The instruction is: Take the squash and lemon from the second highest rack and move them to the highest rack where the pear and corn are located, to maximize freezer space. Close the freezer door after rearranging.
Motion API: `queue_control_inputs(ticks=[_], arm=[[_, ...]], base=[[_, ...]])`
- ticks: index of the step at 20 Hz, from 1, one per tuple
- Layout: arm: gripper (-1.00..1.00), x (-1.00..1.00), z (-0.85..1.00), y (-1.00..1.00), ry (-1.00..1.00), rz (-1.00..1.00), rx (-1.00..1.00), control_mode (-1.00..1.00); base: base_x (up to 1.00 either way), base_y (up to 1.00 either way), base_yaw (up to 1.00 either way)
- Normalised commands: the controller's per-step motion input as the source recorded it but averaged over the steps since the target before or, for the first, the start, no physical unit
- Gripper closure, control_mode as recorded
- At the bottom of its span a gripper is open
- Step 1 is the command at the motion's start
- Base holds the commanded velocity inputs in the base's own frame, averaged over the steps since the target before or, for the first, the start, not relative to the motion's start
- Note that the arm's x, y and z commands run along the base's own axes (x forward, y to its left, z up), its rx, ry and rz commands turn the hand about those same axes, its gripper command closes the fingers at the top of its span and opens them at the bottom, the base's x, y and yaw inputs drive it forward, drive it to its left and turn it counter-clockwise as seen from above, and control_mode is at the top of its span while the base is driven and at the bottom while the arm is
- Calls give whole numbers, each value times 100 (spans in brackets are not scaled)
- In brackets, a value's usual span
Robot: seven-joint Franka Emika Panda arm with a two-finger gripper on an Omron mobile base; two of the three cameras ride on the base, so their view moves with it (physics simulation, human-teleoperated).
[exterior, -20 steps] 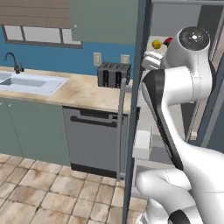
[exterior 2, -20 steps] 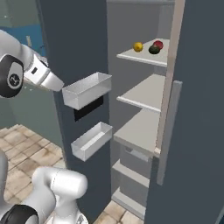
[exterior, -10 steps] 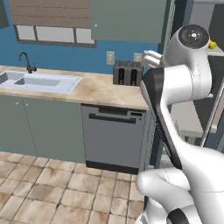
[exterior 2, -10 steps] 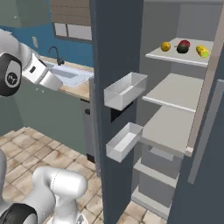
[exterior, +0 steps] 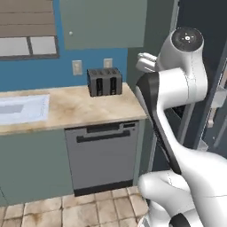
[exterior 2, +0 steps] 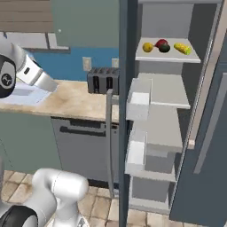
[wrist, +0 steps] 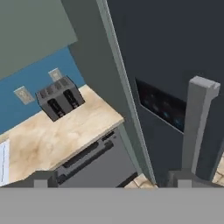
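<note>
Although the freezer door [exterior 2: 126, 111] stands wide open, edge-on in the right base view, the robot's gripper [wrist: 113, 179] is on its outer side, aimed at the dark grey door face [wrist: 175, 65] and its tall grey bar handle [wrist: 197, 127], which rises at about one o'clock from the fingers. Both small dark finger tips [wrist: 41, 178] sit far apart at the bottom of the hand view with nothing between them, so the jaws are spread and empty.

On the highest white rack [exterior 2: 168, 55], at about one o'clock in the right base view, lie four pieces: a small round yellow fruit [exterior 2: 147, 46] at the left, a red rounded piece and a dark green one in the middle, and a yellow ear of corn [exterior 2: 182, 48] at the right, its long axis running roughly from ten to four o'clock. Which of these is the lemon, pear or squash is too small to tell. The rack just below [exterior 2: 166, 91] looks bare, so the rearranging appears done and closing the door is probably the step in hand.

The relation that matters is that the door sits between the fingers and the shelves, its long axis upright; a push on this outer face should swing it shut. A black four-slot toaster [exterior: 104, 82] stands on the beige stone counter [exterior: 66, 108] at nine o'clock from the door.
</note>
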Motion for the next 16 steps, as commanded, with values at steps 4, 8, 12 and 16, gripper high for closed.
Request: queue_control_inputs(ticks=[4, 8, 12, 16], arm=[[-100, 0, 0, 0, 0, 0, 0, 100], [-100, 0, 0, 0, 0, 0, 0, 100], [-100, 0, 0, 0, 0, 0, 0, 100], [-100, 0, 0, 0, 0, 0, 0, 100]], base=[[55, 66, -100], [69, 79, -79], [55, 56, -46], [47, 17, -47]])
